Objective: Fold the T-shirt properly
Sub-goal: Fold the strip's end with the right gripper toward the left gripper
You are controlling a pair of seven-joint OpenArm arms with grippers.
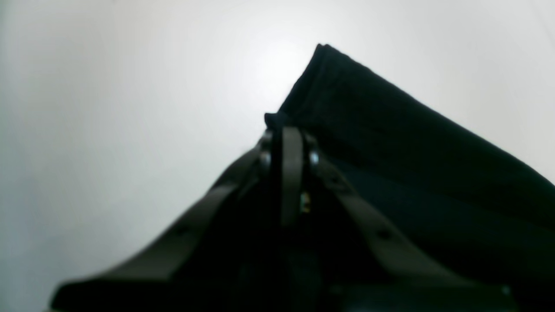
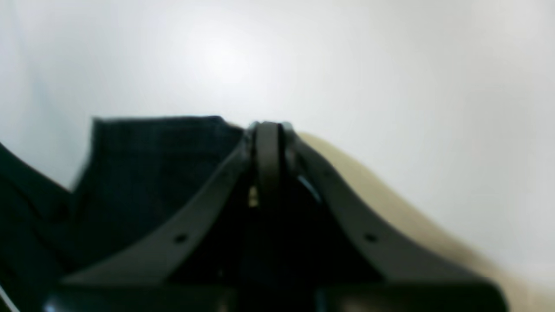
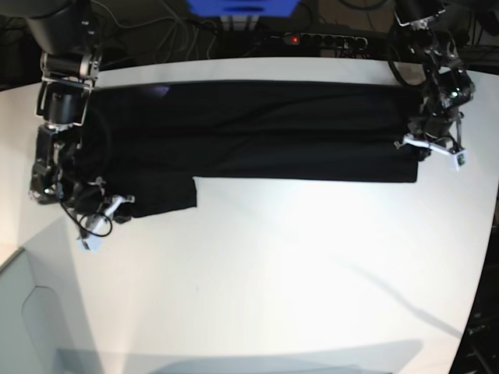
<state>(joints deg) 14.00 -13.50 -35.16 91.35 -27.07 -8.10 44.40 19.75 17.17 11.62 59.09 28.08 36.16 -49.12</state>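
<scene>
In the base view, the T-shirt [image 3: 234, 125] is laid crosswise over the far part of the surface [image 3: 273, 273], and bare surface is left in front of it. A sleeve [image 3: 171, 195] is spread toward the near side at the view's left. The left claw [image 3: 421, 149] is placed at the shirt's end on the view's right, the right claw [image 3: 117, 216] beside the sleeve's near edge on the view's left.

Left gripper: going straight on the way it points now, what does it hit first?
Probably the white table. The left gripper has its fingers at the edge of the black T-shirt, with table just beyond; how much cloth lies under the tips is unclear.
</scene>
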